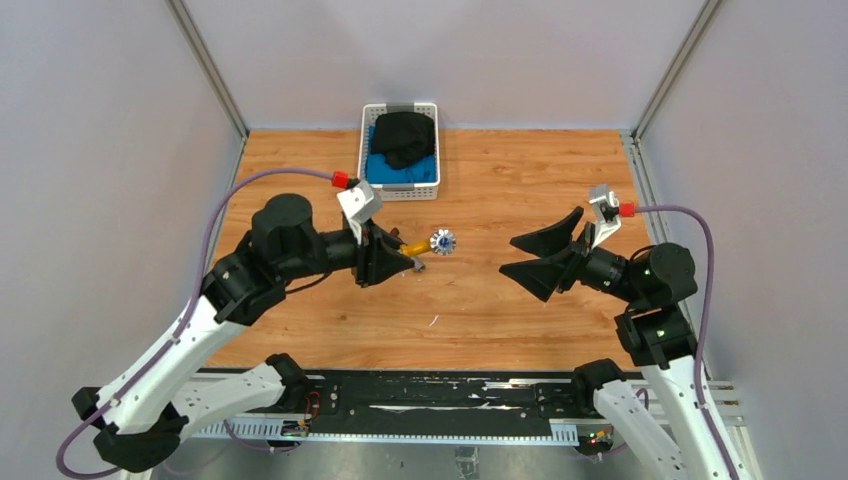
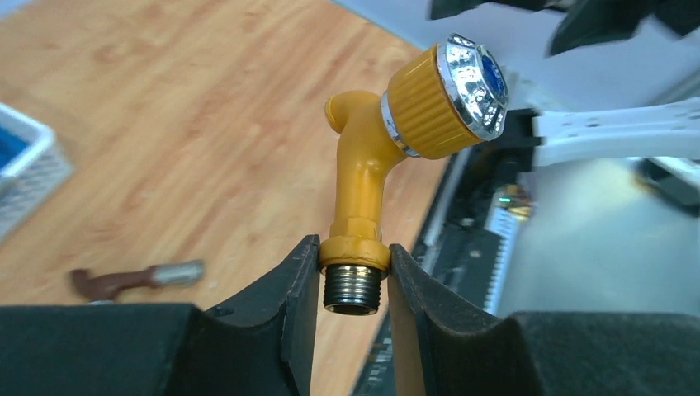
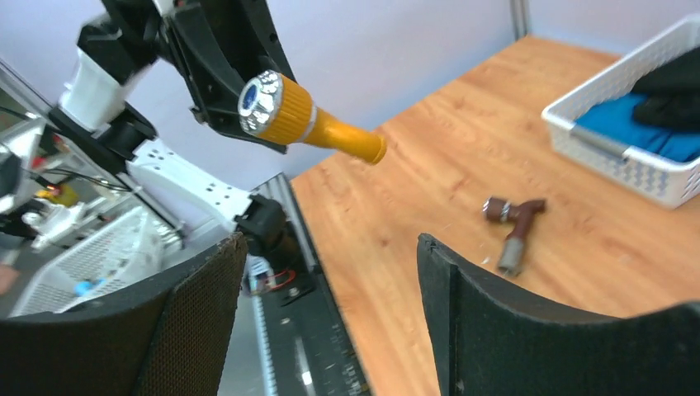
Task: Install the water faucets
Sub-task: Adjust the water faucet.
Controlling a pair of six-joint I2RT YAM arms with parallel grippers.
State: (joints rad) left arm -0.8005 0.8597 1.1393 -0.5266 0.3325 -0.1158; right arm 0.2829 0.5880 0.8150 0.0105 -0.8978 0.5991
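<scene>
My left gripper (image 2: 353, 257) is shut on the threaded end collar of the brass-yellow water faucet (image 2: 363, 165), which hangs above the table with its silvery, blue-marked knob (image 1: 442, 241) pointing upward. In the top view the left gripper (image 1: 410, 258) sits at mid-table. The dark reddish-brown faucet (image 3: 513, 223) lies flat on the wood, and the left wrist view also shows this brown faucet (image 2: 136, 279) below and left of the jaws. My right gripper (image 1: 510, 256) is open and empty, facing the yellow faucet (image 3: 309, 124) across a gap.
A white basket (image 1: 365, 150) holding black and blue cloth stands at the back of the wooden table (image 1: 520, 180). The black rail (image 1: 420, 395) with the arm bases runs along the near edge. A tiny white scrap (image 1: 433, 320) lies near the front.
</scene>
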